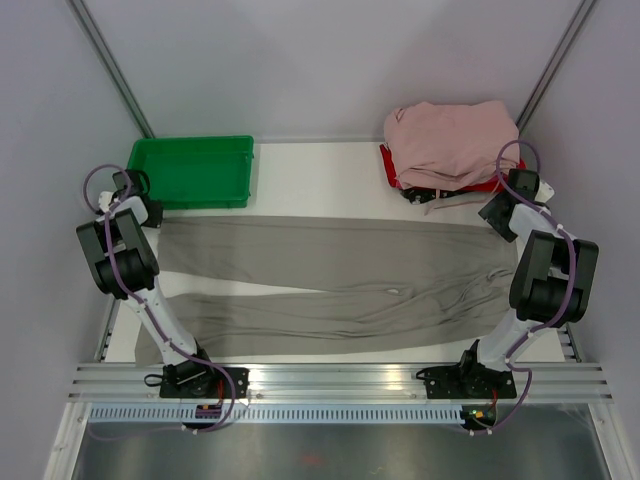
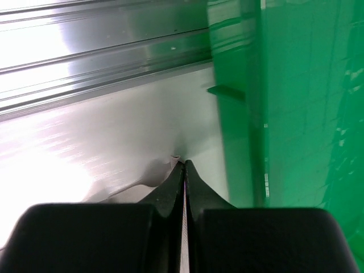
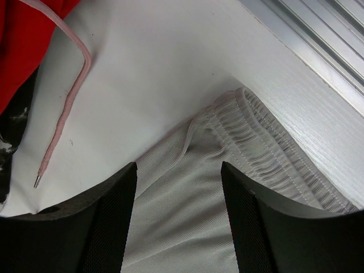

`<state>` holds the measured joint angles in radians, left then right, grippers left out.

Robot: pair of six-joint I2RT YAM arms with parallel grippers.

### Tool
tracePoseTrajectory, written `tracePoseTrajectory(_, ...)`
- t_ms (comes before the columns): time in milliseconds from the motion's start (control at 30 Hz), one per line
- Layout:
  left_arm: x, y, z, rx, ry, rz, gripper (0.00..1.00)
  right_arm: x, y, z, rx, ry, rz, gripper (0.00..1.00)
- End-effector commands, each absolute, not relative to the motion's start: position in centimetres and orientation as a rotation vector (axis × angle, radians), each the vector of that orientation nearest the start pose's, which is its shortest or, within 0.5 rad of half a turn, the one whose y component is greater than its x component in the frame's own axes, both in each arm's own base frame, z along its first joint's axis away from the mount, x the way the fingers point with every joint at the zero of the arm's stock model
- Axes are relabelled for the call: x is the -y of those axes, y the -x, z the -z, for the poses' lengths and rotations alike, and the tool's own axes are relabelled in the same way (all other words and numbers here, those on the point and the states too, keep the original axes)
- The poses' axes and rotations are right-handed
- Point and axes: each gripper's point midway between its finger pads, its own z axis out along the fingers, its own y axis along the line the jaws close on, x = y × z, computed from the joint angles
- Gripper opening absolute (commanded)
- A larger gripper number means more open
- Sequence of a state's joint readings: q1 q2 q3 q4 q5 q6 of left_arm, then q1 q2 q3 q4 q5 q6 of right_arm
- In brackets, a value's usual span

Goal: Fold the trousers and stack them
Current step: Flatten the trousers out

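The taupe trousers [image 1: 330, 255] lie flat across the table, legs pointing left and waistband at the right. My left gripper [image 1: 150, 213] sits at the far-left end of the upper leg, beside the green bin. In the left wrist view its jaws [image 2: 185, 166] are pressed together with a thin pale strip of fabric [image 2: 158, 173] pinched between them. My right gripper [image 1: 497, 215] hovers over the far-right corner of the waist. Its fingers [image 3: 178, 168] stand wide apart, with ribbed cloth and the gathered elastic waistband [image 3: 267, 148] under and between them.
A green bin [image 1: 190, 170] stands at the back left, close to the left gripper [image 2: 307, 102]. Pale pink garments [image 1: 450, 140] are piled on red and black clothes at the back right. A pink drawstring [image 3: 65, 114] trails onto the table. Aluminium rails [image 3: 318, 40] edge the table.
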<state>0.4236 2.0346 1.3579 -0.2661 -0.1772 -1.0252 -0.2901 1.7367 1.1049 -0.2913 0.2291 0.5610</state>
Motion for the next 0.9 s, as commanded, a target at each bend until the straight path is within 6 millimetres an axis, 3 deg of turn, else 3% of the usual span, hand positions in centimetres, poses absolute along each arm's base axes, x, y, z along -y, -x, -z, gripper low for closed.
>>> tracePoseTrajectory(0,-20.8,-47.7,-4.5,-1.706,1.678,0.1,0.02,14.1,-41.0,-6.6,-2.172,-1.076,0.15,0.68)
tracePoseTrajectory(167,-21.3,-48.8,-5.4,-1.691,1.634,0.112,0.07,13.9,-40.9,-6.3,-2.179,-1.079,0.143,0.68)
tracePoseTrajectory(300,-20.9,-48.9,-5.9,-1.729,1.623,0.128,0.37,13.6,-40.8,-6.4,-2.184,-1.072,0.129,0.68)
tracePoseTrajectory(333,-20.7,-48.7,-6.2,-1.74,1.619,0.13,0.51,13.6,-40.8,-6.7,-2.185,-1.063,0.127,0.68)
tracePoseTrajectory(433,-20.1,-47.4,-8.2,-1.76,1.588,0.124,0.69,13.6,-40.6,-8.4,-2.171,-1.036,0.132,0.72)
tracePoseTrajectory(533,-19.7,-45.4,-11.0,-1.766,1.526,0.086,0.78,13.9,-40.4,-11.0,-2.129,-1.018,0.132,0.79)
tracePoseTrajectory(567,-19.6,-44.5,-11.4,-1.777,1.511,0.061,0.78,14.3,-40.1,-12.2,-2.1,-1.022,0.133,0.81)
tracePoseTrajectory(600,-19.5,-43.9,-13.3,-1.777,1.459,0.045,0.79,14.5,-39.7,-12.6,-2.093,-1.03,0.138,0.82)
tracePoseTrajectory(667,-18.8,-42.9,-14.0,-1.828,1.389,0.041,0.79,15.2,-38.8,-13.6,-2.06,-1.056,0.142,0.83)
tracePoseTrajectory(733,-18.0,-42.1,-15.8,-1.834,1.325,0.058,0.77,15.9,-37.4,-12.9,-2.066,-1.106,0.149,0.82)
tracePoseTrajectory(767,-17.3,-41.4,-15.3,-1.873,1.292,0.065,0.76,16.0,-36.9,-12.8,-2.065,-1.115,0.142,0.81)
tracePoseTrajectory(833,-16.4,-40.4,-16.3,-1.874,1.243,0.07,0.7,16.1,-35.8,-11.4,-2.074,-1.146,0.127,0.68)
tracePoseTrajectory(867,-15.8,-39.6,-15.1,-1.905,1.225,0.072,0.66,15.8,-36.0,-11.3,-2.067,-1.135,0.093,0.58)
